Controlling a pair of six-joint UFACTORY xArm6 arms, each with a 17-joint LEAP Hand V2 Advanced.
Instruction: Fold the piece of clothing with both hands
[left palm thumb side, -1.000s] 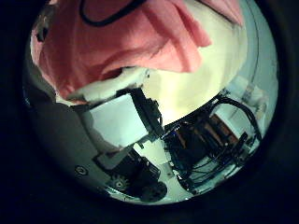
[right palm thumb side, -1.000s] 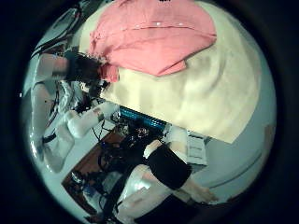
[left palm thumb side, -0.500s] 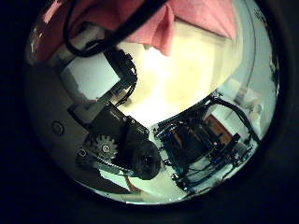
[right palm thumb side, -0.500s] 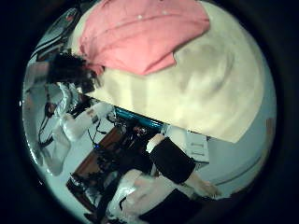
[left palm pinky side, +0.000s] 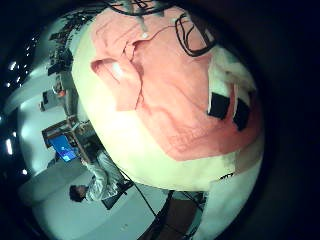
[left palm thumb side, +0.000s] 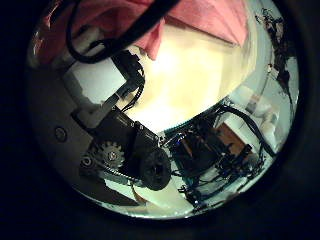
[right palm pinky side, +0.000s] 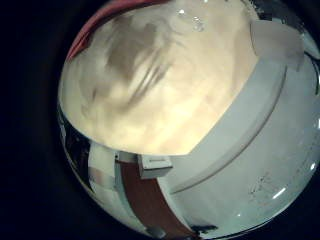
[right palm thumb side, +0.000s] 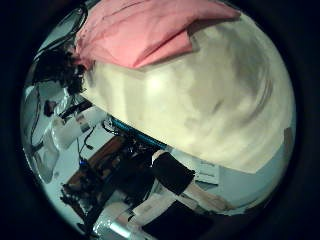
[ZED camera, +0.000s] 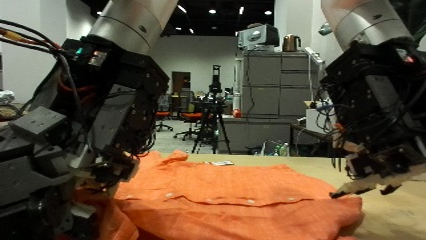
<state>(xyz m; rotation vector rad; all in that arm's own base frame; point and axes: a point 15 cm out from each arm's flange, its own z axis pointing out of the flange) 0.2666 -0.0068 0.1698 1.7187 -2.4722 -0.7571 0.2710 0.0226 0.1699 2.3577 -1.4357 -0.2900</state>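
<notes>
An orange garment lies spread on the tan table. My left hand hangs over its edge, with its fingers curled on a raised fold of the cloth. The left little finger side palm view shows the garment with black fingertips on it. The left thumb side palm view shows my fingers beside the cloth. My right hand hangs by the garment's other corner with relaxed fingers just above the table. The right thumb side palm view shows the garment away from that palm.
Bare tabletop lies under the right palm, and its front edge is near. The right little finger side palm view shows mostly bare table. A grey cabinet stands behind the table.
Both thumb side views have shifted. The cloth that lay over the left palm's fingers now sits at that view's edge. The right palm now looks at more bare table.
</notes>
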